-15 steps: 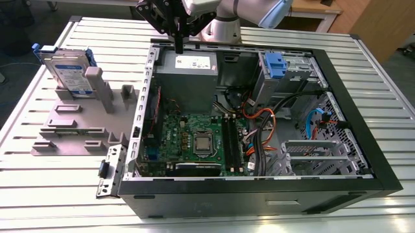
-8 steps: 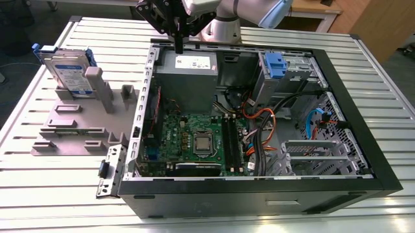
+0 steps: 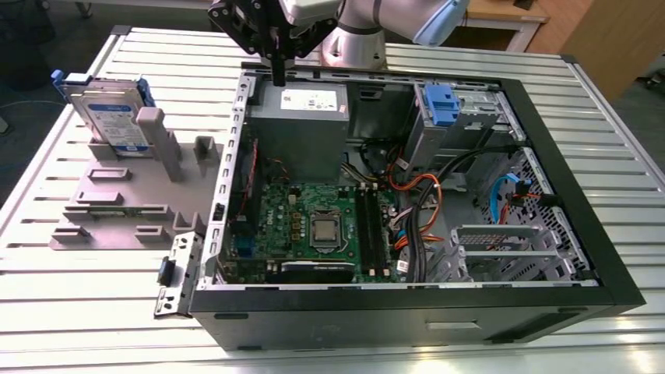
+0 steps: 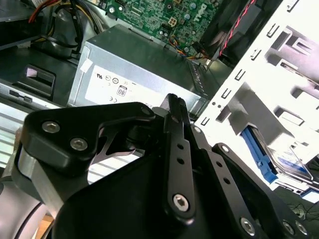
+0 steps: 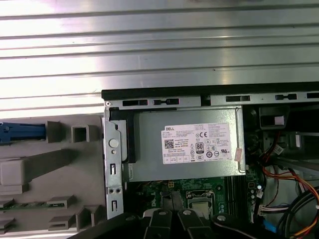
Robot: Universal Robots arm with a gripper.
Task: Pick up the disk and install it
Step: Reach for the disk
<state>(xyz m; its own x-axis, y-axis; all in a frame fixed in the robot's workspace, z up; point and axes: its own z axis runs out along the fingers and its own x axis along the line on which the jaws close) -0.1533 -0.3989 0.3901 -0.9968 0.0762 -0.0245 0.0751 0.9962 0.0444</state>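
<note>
A black, open-sided desktop computer case point(image 3: 364, 318) lies on a ribbed aluminium table point(image 3: 83, 327). Inside it, a grey metal power-supply box with a white sticker point(image 3: 301, 125) sits at the far side, with a green motherboard point(image 3: 311, 222) nearer. A grey plastic slotted fixture point(image 3: 114, 209) stands beside the case, on the exterior view's left.

A ribbed aluminium table point(image 3: 582, 125) spans the scene, its slats catching bright glare near the front edge. Pale wooden furniture point(image 3: 597, 39) stands beyond its far corner on the exterior view's right, and dark floor point(image 3: 26, 86) shows past the left
</note>
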